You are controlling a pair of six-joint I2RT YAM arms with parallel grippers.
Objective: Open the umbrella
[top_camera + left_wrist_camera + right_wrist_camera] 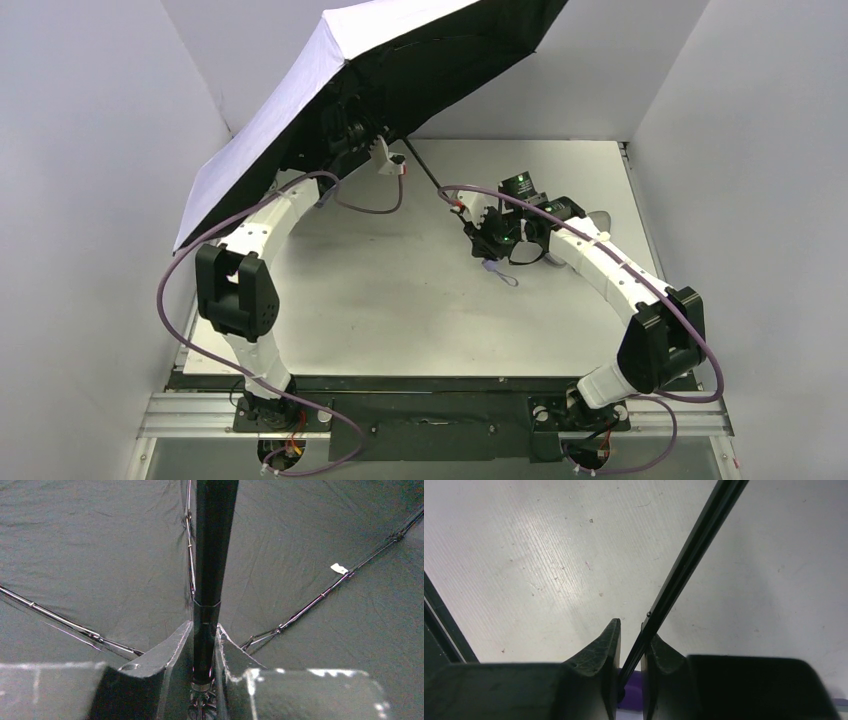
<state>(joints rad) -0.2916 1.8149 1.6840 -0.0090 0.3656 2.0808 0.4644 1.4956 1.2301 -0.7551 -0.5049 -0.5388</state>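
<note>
The umbrella stands spread open and tilted, its pale lavender outside (290, 110) toward the left wall and its black inside (100, 555) facing the table. The thin black shaft (428, 175) slants down to the right. My left gripper (385, 152) sits right under the canopy, shut on the thick black upper shaft (214, 555), which runs between its fingers (172, 650). My right gripper (472, 228) holds the lower end, shut on the thin shaft (689, 560) just above the lavender handle (631, 696). The wrist loop (505, 272) hangs from the handle.
White walls close in the white table (400, 300) on the left, back and right, and the canopy edge reaches near the left wall (90, 200). Purple cables (365, 208) hang from both arms. A small pale object (602, 216) lies behind the right wrist.
</note>
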